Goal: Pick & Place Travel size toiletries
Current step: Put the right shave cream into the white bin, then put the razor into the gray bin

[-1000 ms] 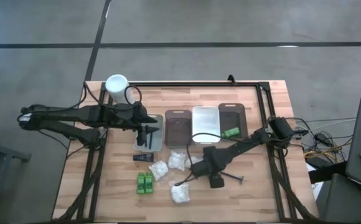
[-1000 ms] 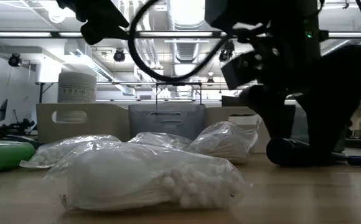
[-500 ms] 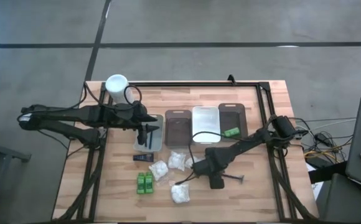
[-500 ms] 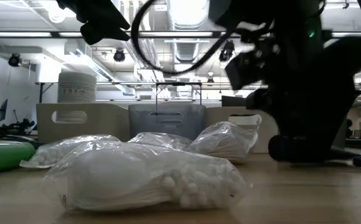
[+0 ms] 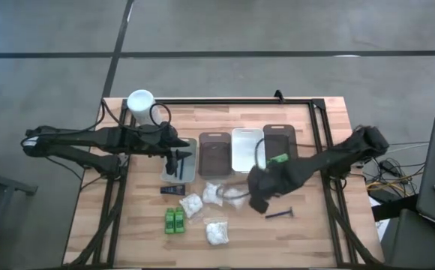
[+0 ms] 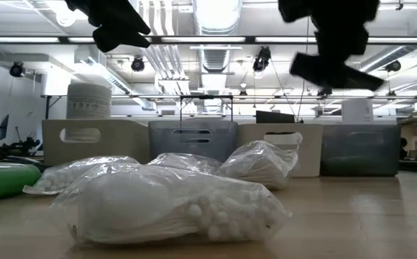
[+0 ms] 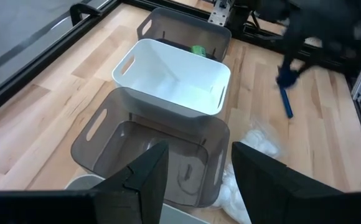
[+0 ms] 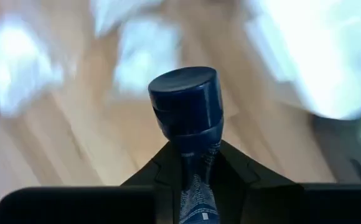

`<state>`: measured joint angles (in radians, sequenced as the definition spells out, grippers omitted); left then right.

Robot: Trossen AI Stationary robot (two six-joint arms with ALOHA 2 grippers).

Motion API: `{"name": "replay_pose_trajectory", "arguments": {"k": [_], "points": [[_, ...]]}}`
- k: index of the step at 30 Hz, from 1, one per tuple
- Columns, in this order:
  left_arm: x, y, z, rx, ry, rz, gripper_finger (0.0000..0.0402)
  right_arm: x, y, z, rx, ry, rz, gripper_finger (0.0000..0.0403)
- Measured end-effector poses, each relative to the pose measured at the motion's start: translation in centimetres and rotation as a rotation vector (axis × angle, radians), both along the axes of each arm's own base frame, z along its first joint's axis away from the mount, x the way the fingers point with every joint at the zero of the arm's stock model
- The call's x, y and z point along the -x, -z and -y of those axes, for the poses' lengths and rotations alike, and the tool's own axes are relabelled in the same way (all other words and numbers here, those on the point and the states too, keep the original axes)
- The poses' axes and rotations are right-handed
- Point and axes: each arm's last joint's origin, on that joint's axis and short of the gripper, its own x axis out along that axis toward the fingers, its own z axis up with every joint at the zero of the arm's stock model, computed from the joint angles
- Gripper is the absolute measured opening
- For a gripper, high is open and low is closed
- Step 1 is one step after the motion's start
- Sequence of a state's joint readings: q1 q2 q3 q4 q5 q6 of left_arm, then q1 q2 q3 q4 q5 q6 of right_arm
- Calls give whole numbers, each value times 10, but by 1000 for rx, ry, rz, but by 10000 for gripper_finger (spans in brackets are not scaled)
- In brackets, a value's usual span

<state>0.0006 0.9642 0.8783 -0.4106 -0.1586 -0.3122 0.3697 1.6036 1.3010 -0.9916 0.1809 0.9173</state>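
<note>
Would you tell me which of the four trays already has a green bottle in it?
The dark tray at the row's right end, next to the white tray; a green bottle lies in it, unlike the others.

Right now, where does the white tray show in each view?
High: white tray in the middle, third from left.
Low: right of middle, behind the packets.
Left wrist: upper middle.
Right wrist: cannot tell, past the right gripper's tube.
Shared landmark: the packets before it.
</note>
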Motion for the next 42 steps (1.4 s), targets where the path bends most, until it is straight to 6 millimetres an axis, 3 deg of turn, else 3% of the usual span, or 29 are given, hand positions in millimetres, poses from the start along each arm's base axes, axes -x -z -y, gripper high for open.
{"name": "replay_pose_trajectory", "arguments": {"k": [3, 8, 17, 22, 32, 38, 42], "points": [[0, 0, 0, -1, 0, 2, 181, 10, -18, 14, -12, 231, 82, 60], [-1, -1, 0, -3, 1, 8, 181, 11, -24, 54, -102, 601, 153, 66], [-1, -1, 0, 0, 0, 15, 181, -11, 10, 138, -204, 829, 278, 80], [-1, -1, 0, 2, 0, 18, 181, -4, 38, 161, -238, 927, 207, 97], [-1, -2, 0, 4, 3, 20, 181, -8, 45, 150, -277, 867, 225, 205], [-1, -2, 0, 4, 3, 21, 181, -16, 8, 121, -239, 683, 255, 260], [-1, -2, 0, 4, 3, 20, 181, -12, -15, 96, -165, 663, 204, 277]]}}
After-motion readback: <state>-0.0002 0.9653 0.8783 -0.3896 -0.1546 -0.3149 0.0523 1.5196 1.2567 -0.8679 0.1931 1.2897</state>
